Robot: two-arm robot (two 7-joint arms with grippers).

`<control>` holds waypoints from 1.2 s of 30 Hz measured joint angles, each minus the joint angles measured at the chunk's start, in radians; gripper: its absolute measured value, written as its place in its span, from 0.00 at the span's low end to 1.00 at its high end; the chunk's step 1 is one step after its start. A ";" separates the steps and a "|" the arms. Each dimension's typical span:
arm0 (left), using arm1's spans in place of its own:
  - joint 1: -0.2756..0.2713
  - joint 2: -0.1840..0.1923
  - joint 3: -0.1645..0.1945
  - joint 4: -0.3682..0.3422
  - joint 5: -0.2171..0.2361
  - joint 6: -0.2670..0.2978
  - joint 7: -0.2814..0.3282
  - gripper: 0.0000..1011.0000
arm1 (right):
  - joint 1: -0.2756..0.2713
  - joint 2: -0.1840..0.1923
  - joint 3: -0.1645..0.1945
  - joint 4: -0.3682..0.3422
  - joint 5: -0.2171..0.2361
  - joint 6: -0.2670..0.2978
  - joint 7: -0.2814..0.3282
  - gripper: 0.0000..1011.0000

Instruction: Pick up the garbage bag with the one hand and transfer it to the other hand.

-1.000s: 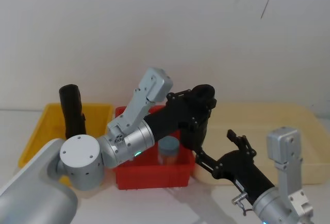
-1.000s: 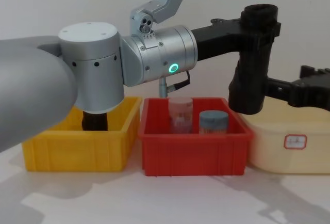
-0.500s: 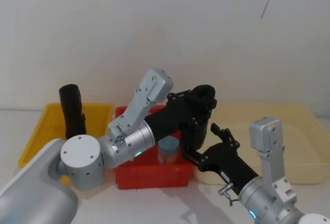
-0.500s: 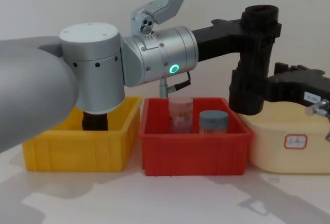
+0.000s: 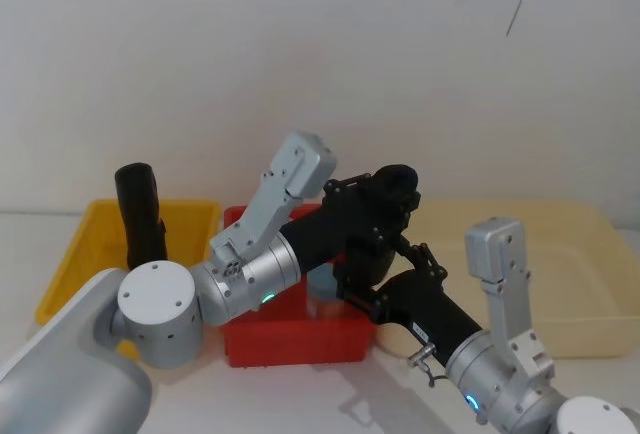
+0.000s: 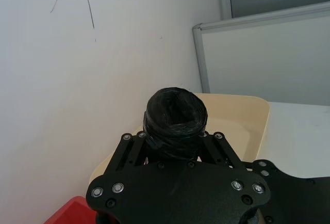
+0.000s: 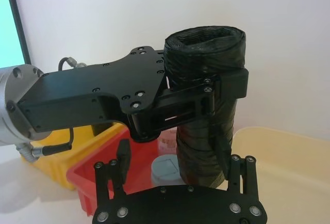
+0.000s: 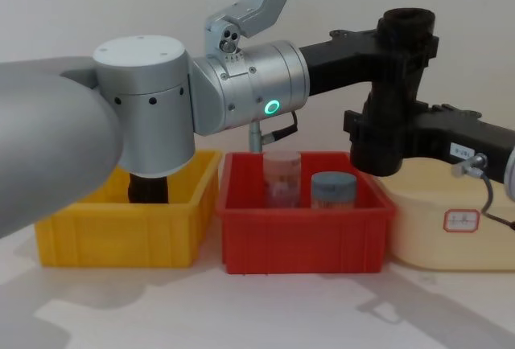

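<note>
The garbage bag [image 8: 400,84], a matte-black roll with a hollow top [image 6: 175,111], hangs upright in the air over the right end of the red bin. My left gripper [image 8: 402,50] is shut on its upper part, reaching from the silver arm with the green ring. My right gripper [image 8: 372,133] has come in from the right on its slim black arm. It stands open, with its fingers on either side of the bag's lower half [image 7: 203,152]. In the head view the bag [image 5: 392,194] sits between the left gripper [image 5: 383,216] and the right gripper [image 5: 378,272].
Below the bag is a red bin [image 8: 306,246] holding a clear jar [image 8: 282,176] and a blue-lidded jar [image 8: 332,190]. A yellow bin [image 8: 121,238] on the left holds a slimmer black roll [image 5: 137,216]. A cream tray [image 8: 438,244] stands on the right.
My right gripper has moved left from beside the cream tray until its open fingers straddle the bag's lower half. The left gripper and bag have stayed still.
</note>
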 joint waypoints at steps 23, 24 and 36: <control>0.000 0.000 0.001 0.000 0.000 0.000 -0.001 0.36 | 0.032 -0.036 0.026 0.064 -0.003 -0.033 0.017 0.99; 0.000 0.000 0.001 0.000 0.000 0.000 -0.001 0.36 | 0.031 -0.036 0.029 0.064 -0.004 -0.035 0.017 0.99; 0.000 0.000 0.001 0.000 0.000 0.000 -0.001 0.36 | 0.027 -0.040 0.039 0.072 -0.005 -0.042 0.020 0.99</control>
